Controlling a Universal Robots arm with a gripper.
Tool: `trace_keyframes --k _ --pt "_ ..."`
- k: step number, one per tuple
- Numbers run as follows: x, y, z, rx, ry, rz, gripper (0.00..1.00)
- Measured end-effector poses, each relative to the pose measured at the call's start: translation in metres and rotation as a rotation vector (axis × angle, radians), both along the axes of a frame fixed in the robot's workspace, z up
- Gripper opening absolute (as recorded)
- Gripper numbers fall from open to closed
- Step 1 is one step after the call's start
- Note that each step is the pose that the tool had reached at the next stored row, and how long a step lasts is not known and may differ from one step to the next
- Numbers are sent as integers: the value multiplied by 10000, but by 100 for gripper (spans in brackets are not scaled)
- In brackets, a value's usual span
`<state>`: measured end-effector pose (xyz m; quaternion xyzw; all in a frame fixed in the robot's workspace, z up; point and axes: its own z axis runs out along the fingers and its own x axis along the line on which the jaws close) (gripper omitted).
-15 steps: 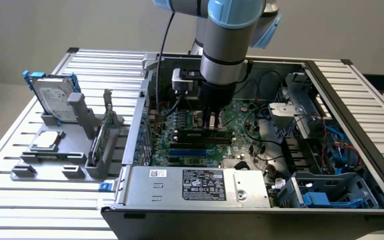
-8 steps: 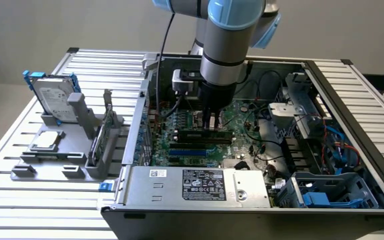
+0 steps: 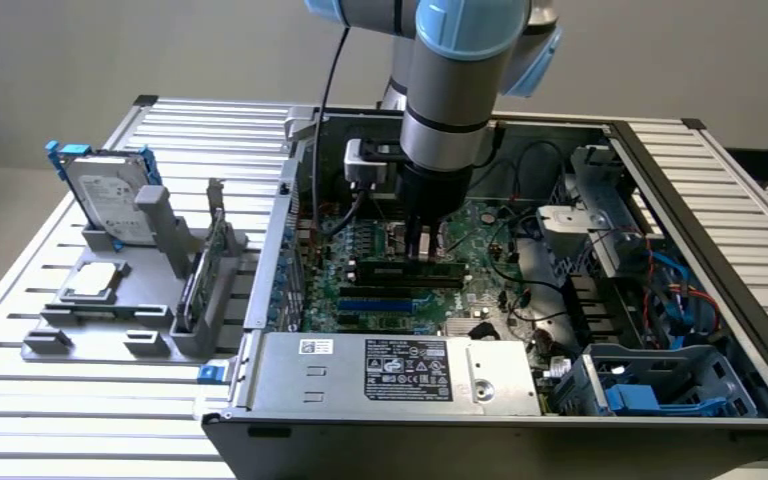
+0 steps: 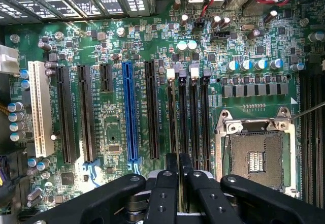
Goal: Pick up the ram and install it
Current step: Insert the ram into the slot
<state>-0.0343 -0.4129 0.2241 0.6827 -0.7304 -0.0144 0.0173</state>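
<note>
The gripper (image 3: 422, 252) is clamped on the ram (image 3: 412, 267) — its fingers (image 4: 171, 164) nearly together, pinching the green stick's top edge. The stick stands edge-down over the motherboard (image 4: 114, 127), in line with the memory slots (image 4: 189, 117) below it.

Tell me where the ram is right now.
In the exterior view the ram lies across the motherboard inside the open computer case, directly under the gripper, just above the black and blue slots.
</note>
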Motion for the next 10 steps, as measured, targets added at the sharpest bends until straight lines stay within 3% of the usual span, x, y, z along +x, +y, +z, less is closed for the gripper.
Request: trace_keyframes --k 10 --pt "0 0 18 -10 2 -204 14"
